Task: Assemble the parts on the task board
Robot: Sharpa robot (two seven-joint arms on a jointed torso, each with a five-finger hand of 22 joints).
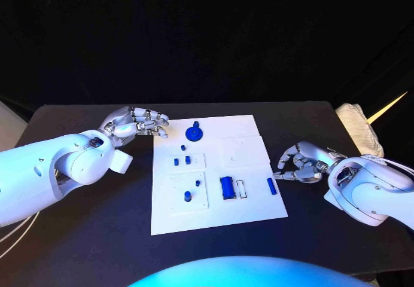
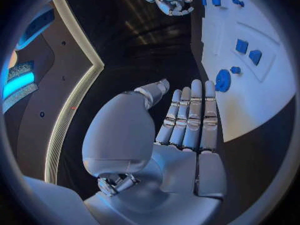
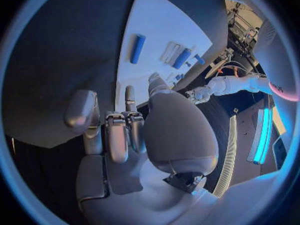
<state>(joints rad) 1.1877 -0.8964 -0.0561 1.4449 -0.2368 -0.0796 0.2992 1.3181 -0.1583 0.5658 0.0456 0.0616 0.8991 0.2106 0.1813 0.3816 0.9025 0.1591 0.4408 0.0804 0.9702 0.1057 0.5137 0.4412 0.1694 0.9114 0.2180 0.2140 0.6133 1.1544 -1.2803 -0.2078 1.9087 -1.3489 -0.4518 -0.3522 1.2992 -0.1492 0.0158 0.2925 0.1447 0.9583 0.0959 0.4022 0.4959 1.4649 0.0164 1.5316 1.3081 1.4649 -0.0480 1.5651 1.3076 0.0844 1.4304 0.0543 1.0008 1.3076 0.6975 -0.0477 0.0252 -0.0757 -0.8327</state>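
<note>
**Mia:** What is on the black table [image 1: 95,239]?

**Ben:** A flat white task board [image 1: 250,210]. It looks smooth and hard. Small blue parts sit on it.

**Mia:** What shapes are they?

**Ben:** Near the far edge is a round blue disc [image 1: 195,132] with a little knob. In the middle lies a fat blue block [image 1: 227,187], just beside a thin white slot [image 1: 242,188]. I think the long blue bar goes in there later. A long blue bar [image 1: 271,186] lies near the board's right edge. Tiny blue pegs [image 1: 182,161] stand in square plates on the left part of the board.

**Mia:** What is the right hand [image 1: 302,166] doing?

**Ben:** It is silver and shiny. It sits at the board's right edge, just beside the long blue bar. Its fingers are curled in. I can't tell if they touch the bar. In the right wrist view the bar lies out past the fingers, so I think the hand holds nothing yet.

**Mia:** Why is it there?

**Ben:** I guess it wants that bar, because it is the nearest part.

**Mia:** And the left hand [image 1: 136,124]?

**Ben:** It hangs by the board's far left corner, near the disc. Its fingers are out straight and side by side, and its palm is bare. Maybe it waits there, ready for the disc.
</note>
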